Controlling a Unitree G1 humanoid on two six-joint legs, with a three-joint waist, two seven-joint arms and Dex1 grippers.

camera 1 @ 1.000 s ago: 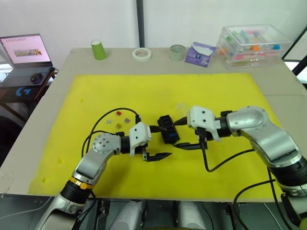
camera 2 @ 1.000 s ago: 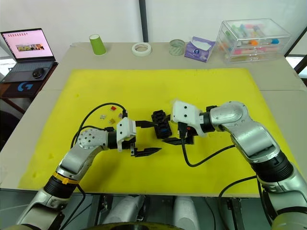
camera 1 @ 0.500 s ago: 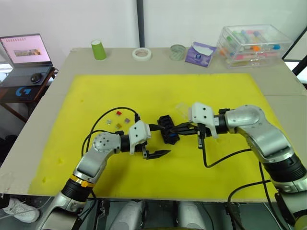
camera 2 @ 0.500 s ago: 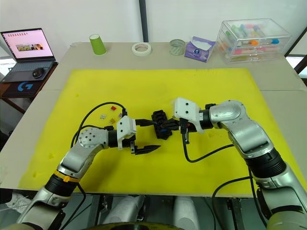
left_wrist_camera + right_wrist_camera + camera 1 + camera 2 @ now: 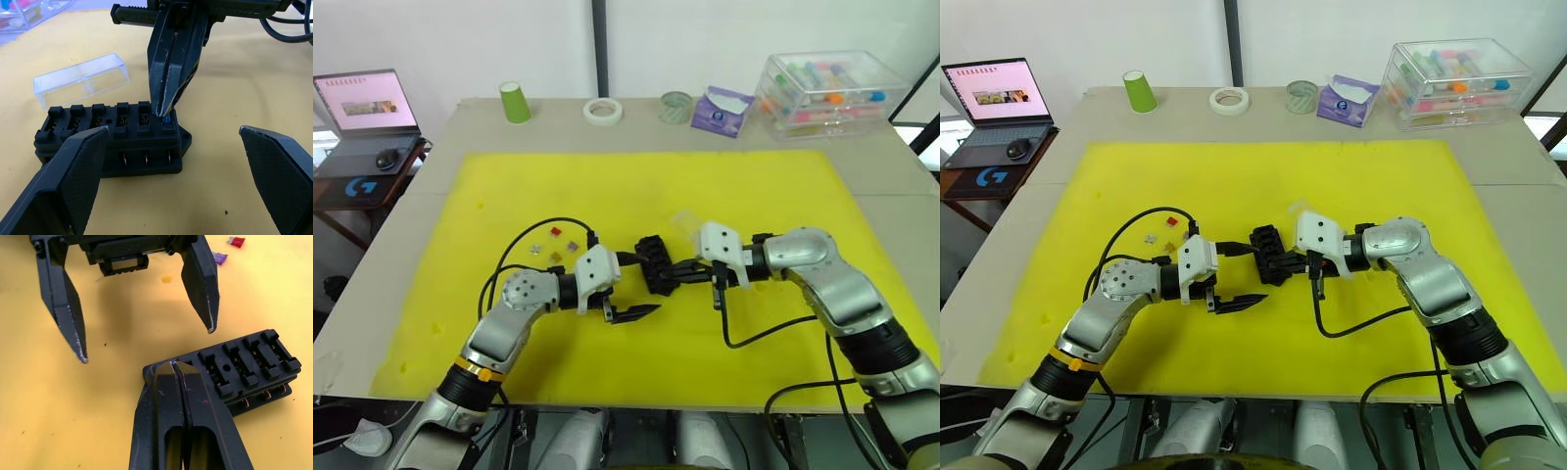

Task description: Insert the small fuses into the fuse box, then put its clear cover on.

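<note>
Centrally on the yellow mat (image 5: 754, 196), black fuse box (image 5: 112, 139), blue fuse (image 5: 167, 119) at its end slot, pressed down by shut fingertips of right gripper (image 5: 164, 110). Just behind, clear cover (image 5: 80, 79). Left gripper (image 5: 628, 287) spread wide beside the box. Loose fuses (image 5: 560, 245) nearby.

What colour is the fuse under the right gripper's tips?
Blue fuse, pressed from above by the right gripper's shut tips, best seen in the left wrist view.

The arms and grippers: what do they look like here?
Both arms are silver-grey metal with dark joints; the left has an orange ring near its elbow. Each wrist carries a white block, with a loose black cable looping beside it. The left gripper and right gripper each have two black tapered fingers with textured pads.
</note>
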